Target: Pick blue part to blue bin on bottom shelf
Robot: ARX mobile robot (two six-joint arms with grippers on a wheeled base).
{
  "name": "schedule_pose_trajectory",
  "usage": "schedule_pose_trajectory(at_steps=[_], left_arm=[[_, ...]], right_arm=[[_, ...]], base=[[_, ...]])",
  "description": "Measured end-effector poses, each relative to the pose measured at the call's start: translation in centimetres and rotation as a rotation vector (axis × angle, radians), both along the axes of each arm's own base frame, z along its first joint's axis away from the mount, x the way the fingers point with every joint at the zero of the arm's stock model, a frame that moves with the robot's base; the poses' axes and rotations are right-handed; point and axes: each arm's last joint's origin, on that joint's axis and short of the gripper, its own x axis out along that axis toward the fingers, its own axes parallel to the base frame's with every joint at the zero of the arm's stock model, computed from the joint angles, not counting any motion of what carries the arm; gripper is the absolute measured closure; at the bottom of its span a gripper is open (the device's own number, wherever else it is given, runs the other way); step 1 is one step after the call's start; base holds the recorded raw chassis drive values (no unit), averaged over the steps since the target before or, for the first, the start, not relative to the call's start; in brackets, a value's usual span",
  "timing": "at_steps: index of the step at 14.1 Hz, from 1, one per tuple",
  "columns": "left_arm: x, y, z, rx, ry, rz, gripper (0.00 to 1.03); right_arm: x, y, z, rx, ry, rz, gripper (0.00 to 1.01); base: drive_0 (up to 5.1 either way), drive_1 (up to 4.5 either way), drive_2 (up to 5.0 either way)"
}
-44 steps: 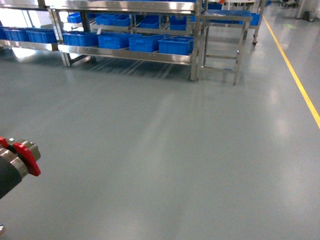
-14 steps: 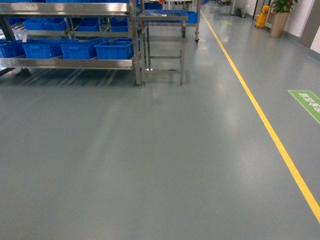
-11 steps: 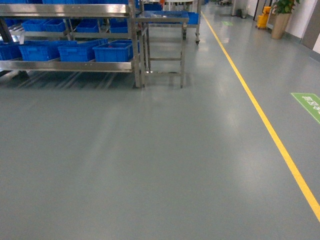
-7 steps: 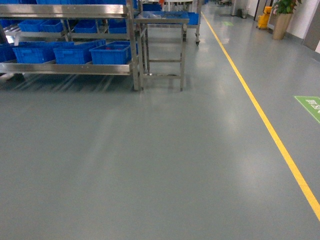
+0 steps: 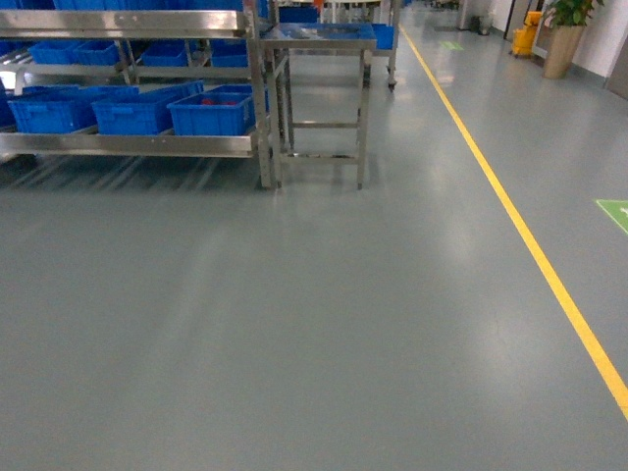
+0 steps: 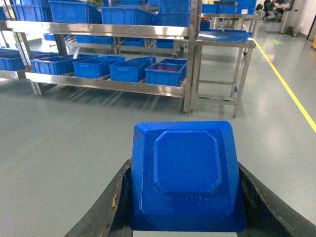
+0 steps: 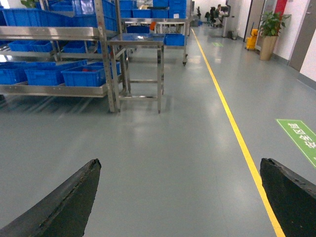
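Over the last second the bottom shelf (image 5: pixel 137 145) with its blue bins (image 5: pixel 211 111) slides left and nearer in the head view, so the base is closing in, the left gripper (image 6: pixel 185 217) clamping the blue part (image 6: pixel 186 173), the right gripper (image 7: pixel 180 197) spread wide, empty.

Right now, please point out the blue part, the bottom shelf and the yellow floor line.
blue part (image 6: pixel 186 175): left wrist view, on its raised octagonal face.
bottom shelf (image 5: pixel 147 144): head view, on its steel front lip.
yellow floor line (image 5: pixel 530 247): head view, on the middle of the painted stripe.
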Motion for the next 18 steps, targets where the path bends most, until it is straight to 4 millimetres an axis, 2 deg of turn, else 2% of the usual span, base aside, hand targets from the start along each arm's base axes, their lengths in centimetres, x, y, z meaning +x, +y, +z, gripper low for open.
schedule_pose_trajectory(at_steps=[18], left_arm=[[-0.01, 0.00, -0.04, 0.000, 0.000, 0.000, 0.58]], right_arm=[[0.01, 0.00, -0.03, 0.000, 0.003, 0.000, 0.03]], base=[[0.0, 4.14, -4.1]])
